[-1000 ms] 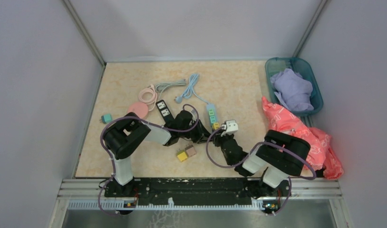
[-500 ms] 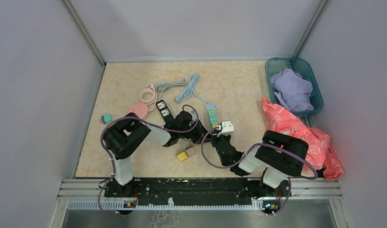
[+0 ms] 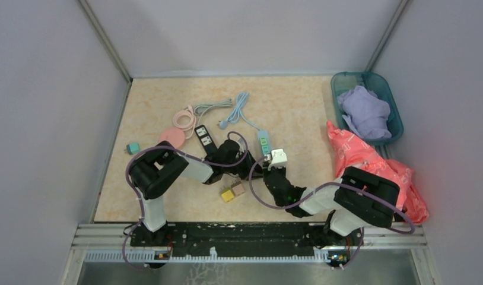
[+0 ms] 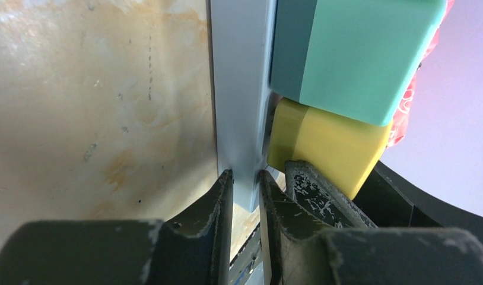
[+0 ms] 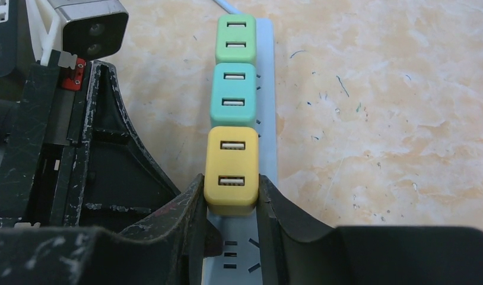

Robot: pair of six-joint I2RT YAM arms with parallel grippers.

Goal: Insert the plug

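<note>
Right wrist view: we see the right gripper (image 5: 230, 193) clamped on the yellow plug (image 5: 231, 166) at lower centre. The plug sits on the power strip (image 5: 267, 77), just below a teal plug (image 5: 232, 95) and a green plug (image 5: 235, 38). In the left wrist view the left gripper (image 4: 244, 187) pinches the strip's thin edge at bottom centre, with the desk (image 4: 97, 107) filling the frame's left.
</note>
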